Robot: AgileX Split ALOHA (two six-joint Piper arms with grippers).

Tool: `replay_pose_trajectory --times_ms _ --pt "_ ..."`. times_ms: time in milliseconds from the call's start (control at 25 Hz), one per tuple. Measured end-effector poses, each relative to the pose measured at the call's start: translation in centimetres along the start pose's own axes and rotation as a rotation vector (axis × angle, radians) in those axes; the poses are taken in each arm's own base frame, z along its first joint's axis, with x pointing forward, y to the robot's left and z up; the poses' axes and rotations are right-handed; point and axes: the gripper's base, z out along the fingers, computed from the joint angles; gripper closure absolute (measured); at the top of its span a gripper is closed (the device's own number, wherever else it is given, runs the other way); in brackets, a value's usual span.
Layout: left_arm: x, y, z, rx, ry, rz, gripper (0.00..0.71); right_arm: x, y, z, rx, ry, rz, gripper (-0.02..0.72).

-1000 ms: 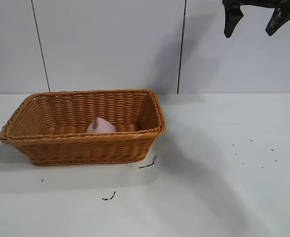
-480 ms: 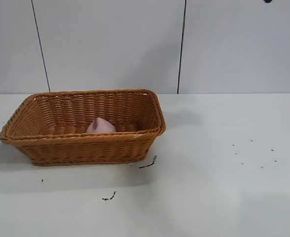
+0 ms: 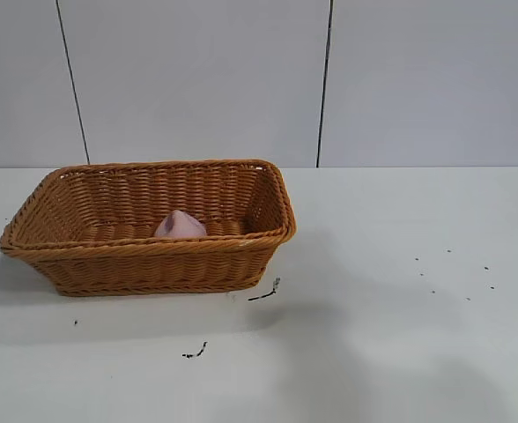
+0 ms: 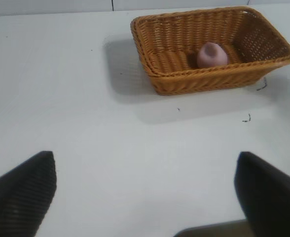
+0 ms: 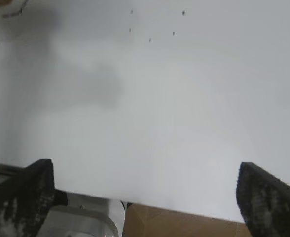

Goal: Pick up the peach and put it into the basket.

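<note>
The pale pink peach [image 3: 180, 224] lies inside the orange-brown wicker basket [image 3: 241, 169] at the table's left. It also shows in the left wrist view [image 4: 211, 54], on the basket's floor [image 4: 169, 59]. My left gripper [image 4: 145, 170] is open and empty, well away from the basket over bare table. My right gripper [image 5: 145, 175] is open and empty, above the table's edge. Neither gripper shows in the exterior view.
Small dark specks [image 3: 264, 293] lie on the white table just beside the basket's right corner, and more are scattered at the right [image 3: 453, 273]. A brown surface [image 5: 184, 224] and a metal mount [image 5: 81, 222] lie beyond the table's edge in the right wrist view.
The right gripper, seen open at the top right one second ago, has risen out of the exterior view. Its shadow on the table has shifted. The peach and basket have not moved.
</note>
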Motion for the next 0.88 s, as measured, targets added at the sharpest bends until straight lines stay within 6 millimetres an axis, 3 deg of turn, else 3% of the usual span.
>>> replay_pose_trajectory --times_ms 160,280,640,880 --pt "0.0 0.0 0.0 0.0 0.0 0.0 0.016 5.5 0.3 0.8 -0.003 -0.139 0.004 0.008" --pt "0.0 0.0 0.0 0.0 0.0 0.0 0.016 8.0 0.6 0.6 -0.034 -0.276 0.019 0.008" --pt "0.0 0.0 0.0 0.0 0.0 0.0 0.016 11.7 0.9 -2.3 -0.04 -0.61 0.016 0.008" --pt "0.0 0.0 0.0 0.0 0.0 0.0 0.016 12.2 0.9 -2.6 -0.041 -0.644 0.015 0.008"
